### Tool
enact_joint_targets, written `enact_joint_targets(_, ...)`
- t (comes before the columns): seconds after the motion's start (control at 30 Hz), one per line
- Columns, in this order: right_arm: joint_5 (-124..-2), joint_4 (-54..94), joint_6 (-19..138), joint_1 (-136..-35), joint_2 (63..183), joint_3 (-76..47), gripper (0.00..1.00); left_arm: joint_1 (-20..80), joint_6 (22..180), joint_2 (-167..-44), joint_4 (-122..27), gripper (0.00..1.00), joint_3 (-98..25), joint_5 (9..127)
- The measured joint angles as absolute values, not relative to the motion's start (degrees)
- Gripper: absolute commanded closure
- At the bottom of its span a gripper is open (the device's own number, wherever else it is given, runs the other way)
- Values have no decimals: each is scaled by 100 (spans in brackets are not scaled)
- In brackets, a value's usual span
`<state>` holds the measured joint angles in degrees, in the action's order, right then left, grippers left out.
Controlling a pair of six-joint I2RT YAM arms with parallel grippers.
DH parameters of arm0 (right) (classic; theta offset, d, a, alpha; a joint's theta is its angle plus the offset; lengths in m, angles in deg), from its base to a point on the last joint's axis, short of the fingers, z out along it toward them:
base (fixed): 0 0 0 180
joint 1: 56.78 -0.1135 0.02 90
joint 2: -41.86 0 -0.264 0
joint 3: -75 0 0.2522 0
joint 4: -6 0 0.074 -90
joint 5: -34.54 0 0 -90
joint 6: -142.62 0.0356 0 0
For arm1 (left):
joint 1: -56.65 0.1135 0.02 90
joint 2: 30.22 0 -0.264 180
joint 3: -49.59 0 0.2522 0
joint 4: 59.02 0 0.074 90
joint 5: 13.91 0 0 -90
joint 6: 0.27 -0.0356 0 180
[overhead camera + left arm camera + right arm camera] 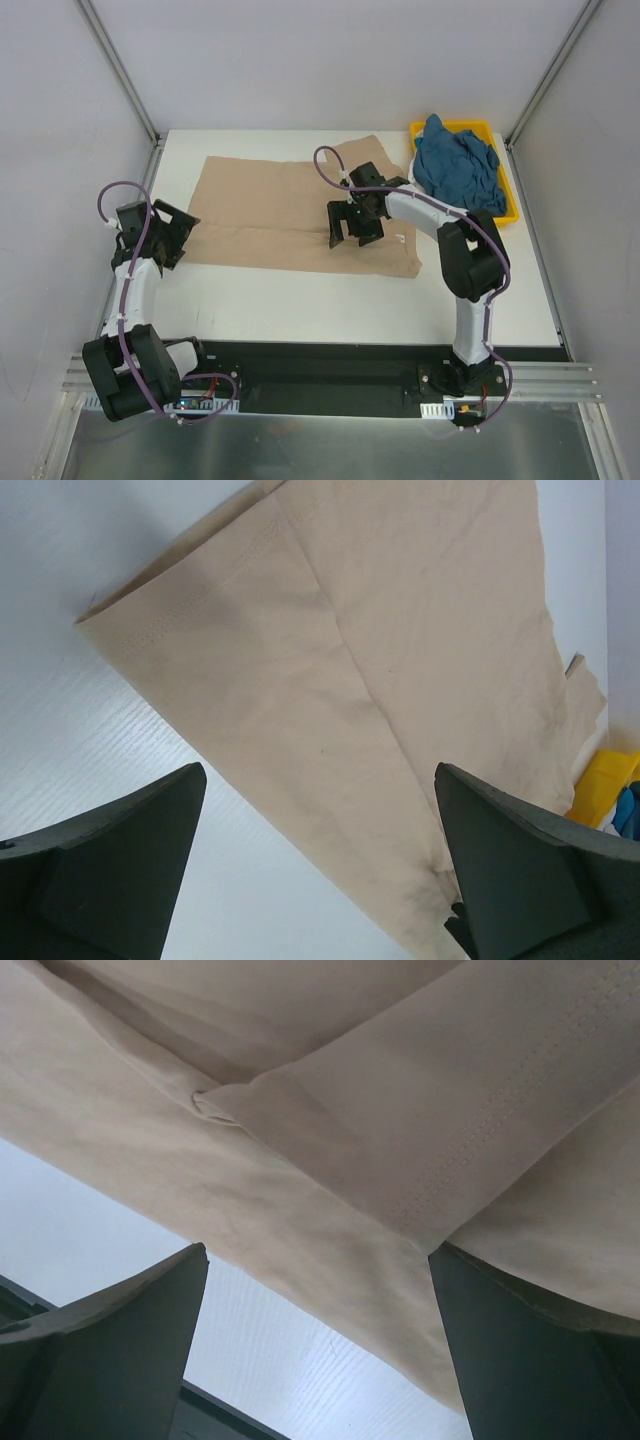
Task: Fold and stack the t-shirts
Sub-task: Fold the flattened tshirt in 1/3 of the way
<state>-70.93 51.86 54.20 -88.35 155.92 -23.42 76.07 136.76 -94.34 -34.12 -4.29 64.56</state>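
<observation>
Above tan t-shirt (270,215), right hand (352,238) splayed; left hand (178,236) splayed beside edge.

Tan t-shirt (290,210), teal t-shirt (458,170), yellow tray (508,205)

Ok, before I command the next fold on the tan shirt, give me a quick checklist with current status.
1. Left claw open and empty: ok.
2. Right claw open and empty, above the tan t-shirt: ok.
3. Left claw placed at the shirt's left edge: ok.
4. Flat lay of the tan t-shirt on the table: ok.
5. Hidden under-layers free of wrinkles: cannot tell.
6. Teal t-shirt folded: not ok, it lies crumpled in the yellow tray.
</observation>
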Motion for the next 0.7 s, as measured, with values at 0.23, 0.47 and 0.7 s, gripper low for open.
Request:
enact_joint_targets(0.23,-7119,5158,5471,-8855,16053,-2803,4,7607,13658,-9434,-3379,1,-429,6456)
enact_joint_targets(0.47,-7023,4745,5477,-8859,16811,-4489,4,7607,13656,-9434,-3377,1,-429,6456)
enact_joint_targets(0.7,-6876,4196,5471,-8857,16938,-5201,4,7607,13656,-9431,-3373,1,-429,6456)
